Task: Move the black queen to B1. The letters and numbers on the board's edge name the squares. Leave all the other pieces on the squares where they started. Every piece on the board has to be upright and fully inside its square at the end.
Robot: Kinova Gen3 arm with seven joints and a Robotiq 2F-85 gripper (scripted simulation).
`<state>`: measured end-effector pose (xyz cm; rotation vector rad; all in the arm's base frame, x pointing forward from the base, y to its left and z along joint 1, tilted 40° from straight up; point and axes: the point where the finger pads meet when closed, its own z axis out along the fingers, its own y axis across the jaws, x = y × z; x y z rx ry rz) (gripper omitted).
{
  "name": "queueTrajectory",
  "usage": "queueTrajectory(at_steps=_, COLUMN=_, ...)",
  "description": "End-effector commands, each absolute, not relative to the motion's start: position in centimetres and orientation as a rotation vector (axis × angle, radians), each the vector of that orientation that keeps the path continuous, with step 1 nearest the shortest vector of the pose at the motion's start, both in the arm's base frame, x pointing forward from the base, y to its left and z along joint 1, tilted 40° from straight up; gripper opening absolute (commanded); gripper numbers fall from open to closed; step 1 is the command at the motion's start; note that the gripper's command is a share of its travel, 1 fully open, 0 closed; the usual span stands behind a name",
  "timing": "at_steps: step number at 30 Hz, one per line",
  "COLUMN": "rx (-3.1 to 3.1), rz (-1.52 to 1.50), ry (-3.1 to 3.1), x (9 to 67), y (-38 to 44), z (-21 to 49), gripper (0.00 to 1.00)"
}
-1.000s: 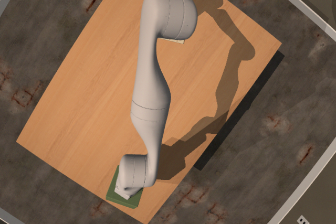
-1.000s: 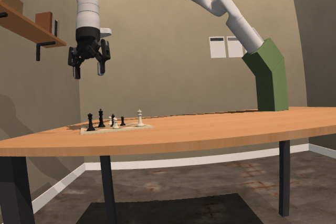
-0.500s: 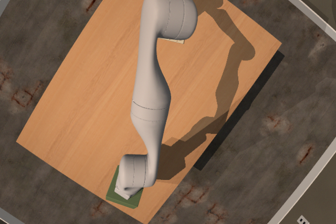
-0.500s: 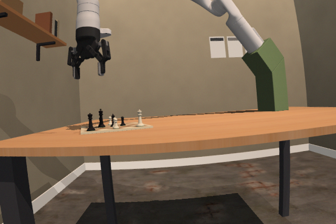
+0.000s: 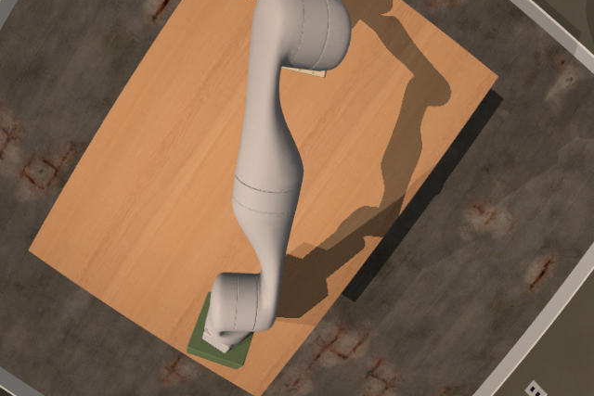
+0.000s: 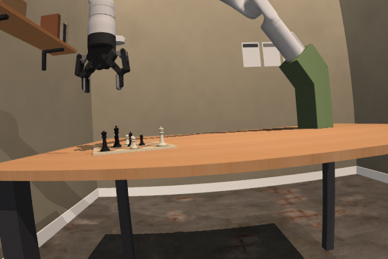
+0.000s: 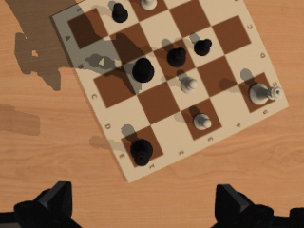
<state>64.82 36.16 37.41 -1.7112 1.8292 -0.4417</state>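
Observation:
The chessboard [image 7: 123, 110] [image 6: 150, 147] lies near the table's far corner. In the top view the arm hides all of it but a sliver [image 5: 306, 71]. A tall black piece [image 7: 142, 151] [image 6: 104, 141] with a crown-like top, seemingly the black queen, stands on E1. A taller black piece [image 7: 142, 70] [image 6: 116, 137] stands on C2. B1 [image 7: 102, 54] is an empty light square in shadow. My gripper [image 6: 102, 85] [image 7: 143, 199] is open and empty. It hangs high above the board, off the numbered edge near E1.
Other pieces on the board: a black piece [image 7: 177, 56], a black pawn [image 7: 203, 47], three small white pieces [image 7: 189, 85] [image 7: 202, 122], a tall white piece [image 7: 261, 93] [image 6: 161, 137], and a black piece [image 7: 120, 12] on A2. A wall shelf [image 6: 31, 30] is left of the gripper. The green arm base [image 6: 313, 93] [image 5: 220, 348] stands at the other end.

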Motion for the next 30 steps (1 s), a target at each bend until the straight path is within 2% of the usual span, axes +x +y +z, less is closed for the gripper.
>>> queueTrajectory(at_steps=1, rx=-1.764, rz=-0.463, ry=1.787, x=65.0, y=36.1, z=37.3, gripper=1.0)
queueTrajectory(at_steps=30, rx=-2.518, rz=-0.805, ry=0.851, x=66.2, y=36.4, z=35.6, gripper=1.0)
